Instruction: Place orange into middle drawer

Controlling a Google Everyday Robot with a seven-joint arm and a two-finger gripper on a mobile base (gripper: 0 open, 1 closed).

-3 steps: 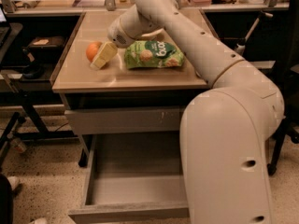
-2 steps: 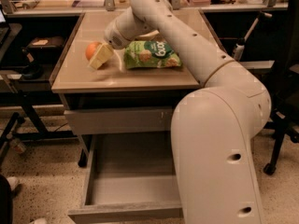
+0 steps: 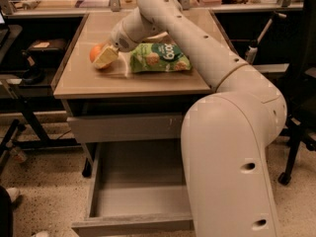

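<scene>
The orange (image 3: 94, 54) sits on the tan tabletop (image 3: 98, 83), at its left side. My gripper (image 3: 105, 58) is at the orange, its pale yellow tip lying over the fruit's right front side and touching or nearly touching it. The orange rests on the table. The middle drawer (image 3: 106, 181) is pulled out below, low in the view, with its grey inside showing; my arm's large white link hides its right part.
A green snack bag (image 3: 158, 57) lies just right of the orange, under my forearm. A closed drawer front (image 3: 123, 127) sits above the open drawer. A black chair (image 3: 301, 93) stands at the right, dark shelving and stands at the left.
My gripper has moved a little further over the orange, covering more of its right side. The orange and the bag have not moved. The drawer stays open.
</scene>
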